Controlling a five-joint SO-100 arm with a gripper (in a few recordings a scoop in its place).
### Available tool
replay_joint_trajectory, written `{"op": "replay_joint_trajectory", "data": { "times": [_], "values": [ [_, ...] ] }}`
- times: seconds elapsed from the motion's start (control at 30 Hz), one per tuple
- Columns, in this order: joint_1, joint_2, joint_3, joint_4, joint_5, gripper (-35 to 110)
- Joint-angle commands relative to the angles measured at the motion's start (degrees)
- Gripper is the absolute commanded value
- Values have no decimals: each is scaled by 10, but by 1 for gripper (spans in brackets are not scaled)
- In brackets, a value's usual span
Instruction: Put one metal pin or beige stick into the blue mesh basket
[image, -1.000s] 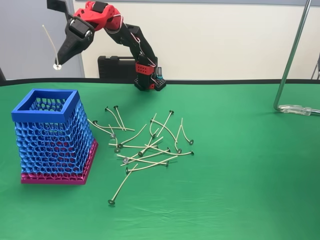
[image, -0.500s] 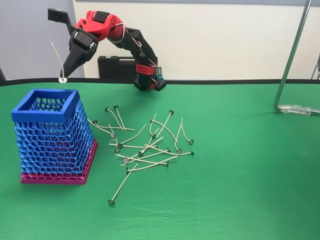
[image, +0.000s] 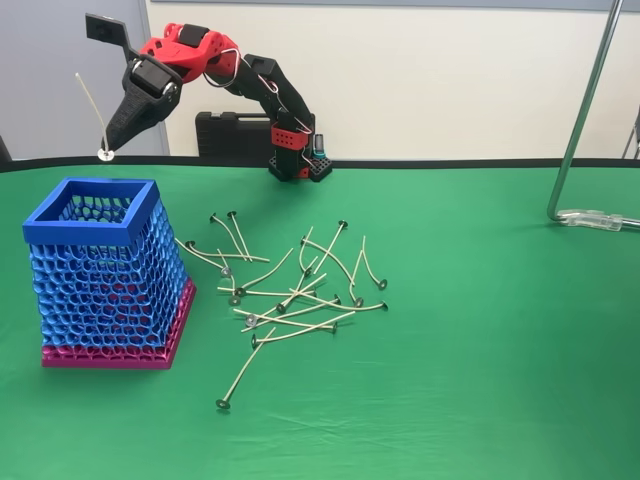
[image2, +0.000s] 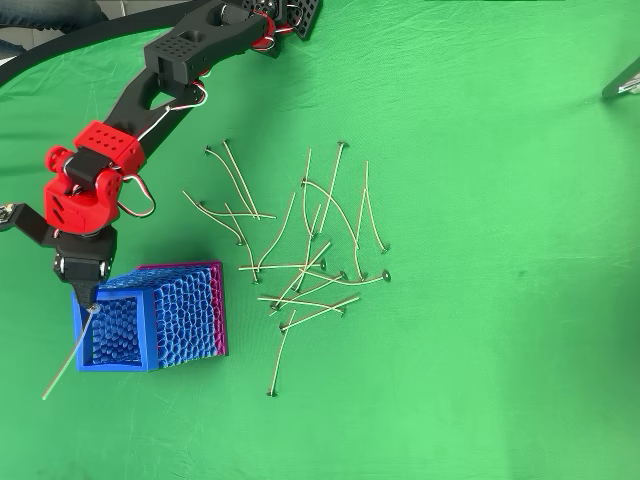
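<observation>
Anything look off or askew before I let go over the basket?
The thin beige stick pinched in the gripper hangs disc-head down and leans outward. In the overhead view it crosses the near-left corner of the tall blue mesh basket, its free end past the rim. The pile of loose sticks looks ordinary.

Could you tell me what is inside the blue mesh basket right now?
Through the blue mesh basket opening, only lattice walls and a shadowed floor show; no stick is visible inside. The gripper holds one beige stick above it.

A thin beige stick (image: 91, 108) with a round disc head hangs tilted, head down, above the blue mesh basket (image: 92, 228). The basket stands upright on its magenta base
</observation>
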Motion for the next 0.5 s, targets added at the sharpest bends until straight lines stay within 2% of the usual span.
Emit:
{"op": "replay_joint_trajectory", "data": {
  "times": [0.0, 0.3, 0.47],
  "values": [
    [9, 18, -9, -12, 4, 13],
    [16, 11, -24, -38, 19, 24],
    [13, 16, -26, -44, 23, 24]
  ]
}}
